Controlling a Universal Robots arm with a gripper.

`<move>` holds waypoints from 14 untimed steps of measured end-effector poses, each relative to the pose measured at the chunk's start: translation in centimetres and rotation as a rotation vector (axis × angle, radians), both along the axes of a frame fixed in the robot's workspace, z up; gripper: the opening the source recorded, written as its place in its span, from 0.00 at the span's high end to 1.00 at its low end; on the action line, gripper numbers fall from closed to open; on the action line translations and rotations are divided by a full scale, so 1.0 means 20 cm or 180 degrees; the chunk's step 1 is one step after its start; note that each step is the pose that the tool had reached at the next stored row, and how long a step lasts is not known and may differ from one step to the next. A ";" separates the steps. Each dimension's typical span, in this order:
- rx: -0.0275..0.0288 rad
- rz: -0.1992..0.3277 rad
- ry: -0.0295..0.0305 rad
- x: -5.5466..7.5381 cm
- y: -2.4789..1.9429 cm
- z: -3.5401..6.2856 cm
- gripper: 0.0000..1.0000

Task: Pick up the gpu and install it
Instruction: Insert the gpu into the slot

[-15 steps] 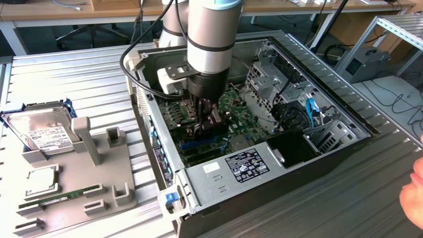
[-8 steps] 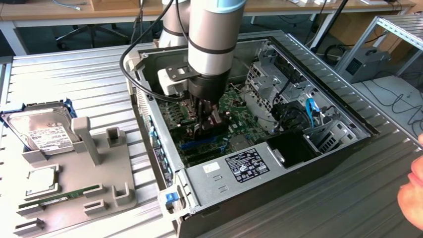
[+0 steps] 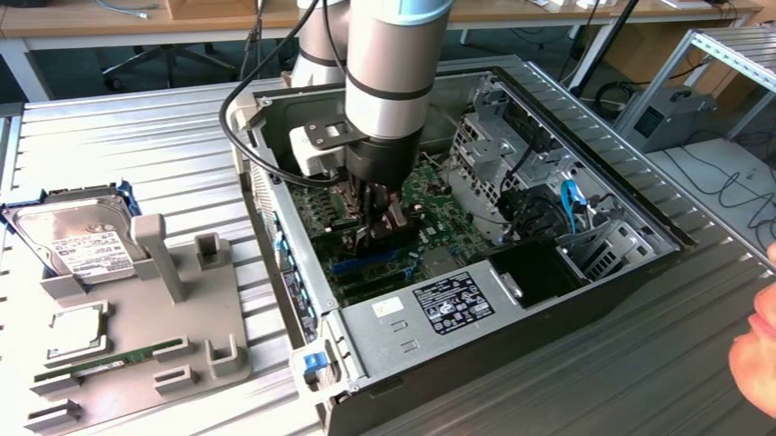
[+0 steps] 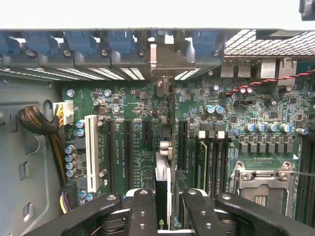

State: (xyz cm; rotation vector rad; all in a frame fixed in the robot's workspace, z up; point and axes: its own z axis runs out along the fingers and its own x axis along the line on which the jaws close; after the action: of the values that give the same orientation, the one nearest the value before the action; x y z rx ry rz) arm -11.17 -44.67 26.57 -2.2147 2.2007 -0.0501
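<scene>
Motherboard (image 4: 128, 113) backdrop | gripper (image 4: 165, 206) clenched on gpu (image 4: 162, 189) | card edge-on between fingers, above slots

Arm (image 3: 385, 82) seen descending near-vertically from top centre of exterior view, silver forearm segment uppermost, dark wrist section below. Gripper (image 3: 378, 216) pointed straight down, at centre of frame. Jaws held partly closed, thin card clamped edge-on between them. Black fingers (image 4: 142, 211) seen along bottom edge of wrist view, either side of centre. Person's hand (image 3: 758, 350) at right edge of exterior view, lower part.
</scene>
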 end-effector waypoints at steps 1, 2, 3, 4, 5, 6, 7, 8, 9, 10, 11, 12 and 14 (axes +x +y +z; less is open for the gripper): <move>0.0000 0.0000 0.0000 0.00 0.000 -0.002 0.74; 0.0000 0.0000 0.0000 0.00 0.000 -0.005 0.74; -0.0001 -0.0001 0.0001 0.00 0.000 -0.007 0.74; -0.0002 -0.0001 0.0001 -0.01 0.000 -0.009 0.74; -0.0002 0.0000 0.0001 -0.01 0.000 -0.012 0.74; -0.0002 0.0000 0.0001 -0.01 0.000 -0.013 0.74; -0.0002 0.0000 0.0000 -0.02 0.000 -0.015 0.74; -0.0001 0.0000 0.0000 -0.02 0.000 -0.016 0.74; -0.0001 0.0000 0.0000 -0.03 0.000 -0.017 0.74; -0.0001 0.0000 0.0000 -0.03 0.000 -0.017 0.74; -0.0001 0.0000 0.0001 -0.04 0.000 -0.018 0.74; 0.0000 -0.0001 0.0001 -0.04 -0.001 -0.018 0.74; 0.0000 0.0000 0.0000 -0.04 -0.004 -0.019 0.74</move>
State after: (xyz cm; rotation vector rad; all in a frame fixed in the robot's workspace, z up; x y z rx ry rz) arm -11.92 -44.75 26.20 -2.2146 2.2009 -0.0500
